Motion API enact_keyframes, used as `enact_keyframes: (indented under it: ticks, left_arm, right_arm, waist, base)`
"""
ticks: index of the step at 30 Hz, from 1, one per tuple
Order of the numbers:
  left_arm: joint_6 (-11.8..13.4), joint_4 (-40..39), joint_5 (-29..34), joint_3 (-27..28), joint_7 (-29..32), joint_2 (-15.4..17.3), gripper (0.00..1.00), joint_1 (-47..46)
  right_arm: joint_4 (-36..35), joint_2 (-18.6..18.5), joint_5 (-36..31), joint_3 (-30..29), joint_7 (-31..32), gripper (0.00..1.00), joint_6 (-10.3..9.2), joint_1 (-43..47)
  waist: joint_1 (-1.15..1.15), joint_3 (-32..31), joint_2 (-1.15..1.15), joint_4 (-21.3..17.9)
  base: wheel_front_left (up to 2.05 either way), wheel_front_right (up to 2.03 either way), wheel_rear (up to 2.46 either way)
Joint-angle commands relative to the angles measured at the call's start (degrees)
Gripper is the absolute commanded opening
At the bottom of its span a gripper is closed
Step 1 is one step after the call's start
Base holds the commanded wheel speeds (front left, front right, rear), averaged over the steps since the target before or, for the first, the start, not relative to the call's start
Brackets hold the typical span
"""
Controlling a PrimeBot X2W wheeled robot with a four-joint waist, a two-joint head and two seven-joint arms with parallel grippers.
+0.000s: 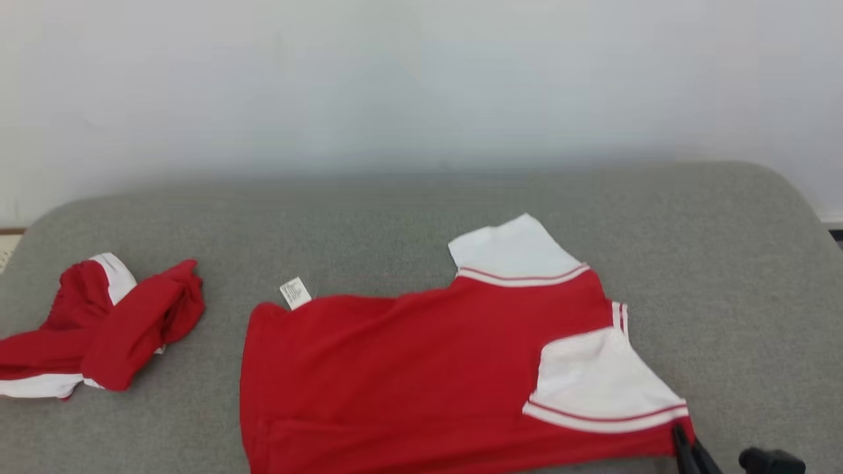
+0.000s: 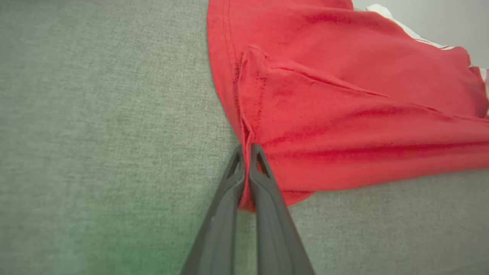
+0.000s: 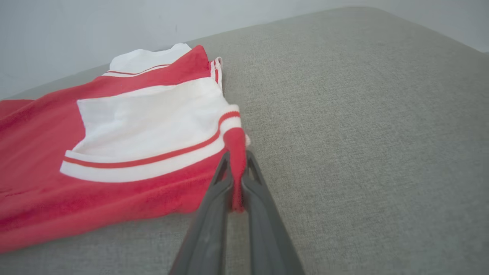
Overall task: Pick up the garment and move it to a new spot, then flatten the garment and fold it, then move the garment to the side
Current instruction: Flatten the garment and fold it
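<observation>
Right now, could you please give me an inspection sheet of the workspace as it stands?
Surface: grey padded surface, fabric-covered.
Job's things: red shirt with white sleeves, spread mostly flat, a fold along its near edge; white label sticking out at its far left corner.
Clutter: bunched garment, red and white, lying apart to the shirt's left.
Grippers: left gripper shut on the shirt's hem corner; right gripper shut on the shirt's edge beside the near sleeve.
Cables: nothing seen.
Surroundings: pale wall behind.
</observation>
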Motion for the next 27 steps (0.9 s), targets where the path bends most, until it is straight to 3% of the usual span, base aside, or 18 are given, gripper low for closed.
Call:
enact_keyframes:
  ticks: [1,7,8,9,10,11,18,27]
  left_arm:
    - [0.2,0.5,0.8,0.9,0.0,0.3,0.00,1.7]
    - [0.2,0.7,1.9,2.8,0.0,0.5,0.00,3.2]
    - [0.2,0.7,2.1,3.0,0.0,0.5,0.00,3.3]
    - [0.3,0.5,2.4,3.2,0.0,0.5,0.17,3.3]
    - [0.4,0.2,2.6,3.4,0.0,0.5,0.53,3.3]
    - [0.6,0.0,2.9,3.4,0.0,0.4,1.00,3.2]
    - [1.9,-4.2,5.6,4.1,0.0,0.2,1.00,2.0]
    - [1.1,-5.6,8.5,4.0,0.0,0.8,1.00,-6.5]
  right_arm:
    - [-0.2,-0.9,0.7,0.1,0.0,0.00,-0.08,1.9]
    - [-0.2,-1.8,1.4,0.1,0.0,0.00,-0.08,4.5]
    - [0.0,-1.5,1.6,0.2,0.0,0.14,-0.08,4.4]
    - [0.2,-1.3,1.8,0.1,0.0,0.46,-0.08,4.1]
    - [0.3,-1.2,1.7,-0.1,0.0,1.00,-0.08,3.9]
    - [0.2,-0.9,1.8,-0.4,0.0,1.00,-0.08,3.5]
    - [-2.6,-0.2,-0.9,-4.4,0.0,1.00,-0.07,2.3]
    - [-4.4,-0.6,-3.2,-2.9,0.0,1.00,-0.07,-6.5]
  waist:
    - [0.01,-2.0,0.00,0.4]
    - [0.01,-2.5,0.00,0.8]
    - [0.01,-2.4,0.00,0.9]
    - [0.01,-2.3,0.00,0.9]
    - [0.01,-2.1,0.00,1.0]
    - [0.01,-1.9,0.00,1.1]
    - [0.01,-0.6,0.00,1.9]
    - [0.01,4.0,0.00,3.2]
  base:
    - [0.00,0.00,0.00]
    - [0.00,0.00,0.00]
    - [0.00,0.00,0.00]
    - [0.00,0.00,0.00]
    - [0.00,0.00,0.00]
    - [0.00,0.00,0.00]
    - [0.00,0.00,0.00]
    - [0.00,0.00,0.00]
